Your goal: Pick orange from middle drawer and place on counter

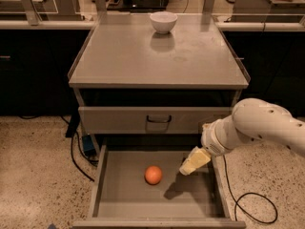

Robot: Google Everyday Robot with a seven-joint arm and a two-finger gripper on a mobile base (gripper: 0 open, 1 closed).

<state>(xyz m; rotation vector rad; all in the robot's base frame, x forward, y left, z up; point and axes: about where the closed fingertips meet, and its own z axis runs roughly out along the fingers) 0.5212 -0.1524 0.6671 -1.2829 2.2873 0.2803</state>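
Observation:
The orange (153, 174) lies on the floor of the open middle drawer (128, 199), a little left of its centre. My gripper (193, 161) hangs over the drawer's right part, to the right of the orange and slightly above it, apart from it. Its pale yellowish fingers point down-left. The white arm comes in from the right. The grey counter (133, 56) tops the cabinet.
A white bowl (163, 21) stands at the back of the counter. A closed drawer front with a dark loop handle (158, 119) sits above the open drawer. Cables run on the speckled floor at left (76, 156) and right (248, 199). Dark cabinets flank both sides.

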